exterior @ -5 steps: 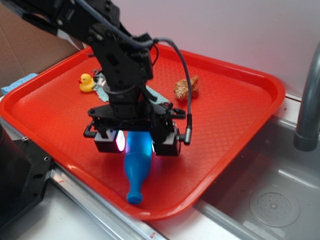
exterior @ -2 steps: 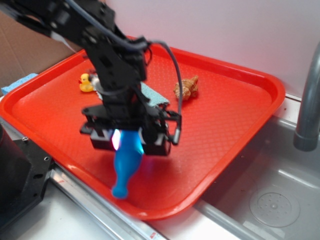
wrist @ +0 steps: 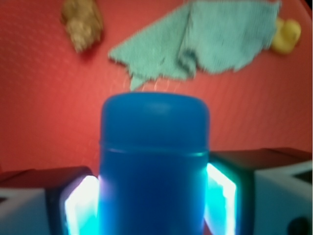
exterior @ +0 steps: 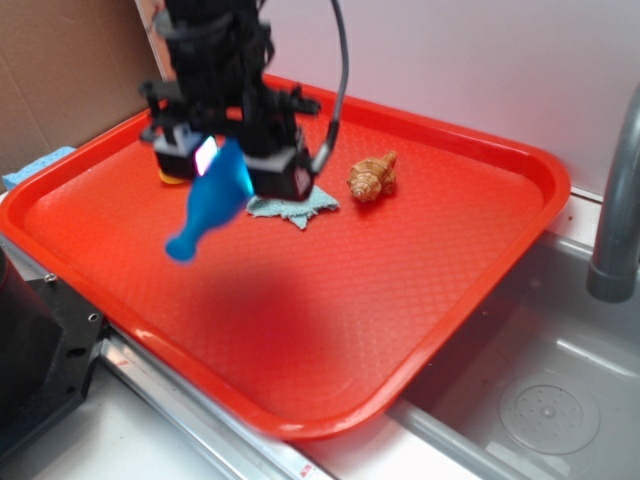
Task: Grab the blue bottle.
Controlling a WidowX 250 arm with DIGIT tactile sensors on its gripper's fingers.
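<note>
The blue bottle (exterior: pixel 212 202) hangs in the air above the red tray (exterior: pixel 420 280), tilted with its narrow neck down and to the left. My gripper (exterior: pixel 232 165) is shut on its thick body. In the wrist view the bottle (wrist: pixel 154 161) fills the middle, with a glowing pad pressed on each side and the gripper (wrist: pixel 154 203) closed round it. The tray lies well below.
A light teal cloth (exterior: pixel 295 206) lies on the tray under the gripper, also in the wrist view as the cloth (wrist: pixel 210 39). A brown shell-like toy (exterior: pixel 372 177) sits right of it. A yellow duck (wrist: pixel 286 35) lies past the cloth. A grey faucet (exterior: pixel 615 200) stands over the sink at right.
The gripper has risen and moved toward the tray's back left, carrying the blue bottle off the tray's front. The bottle now hangs in the air.
</note>
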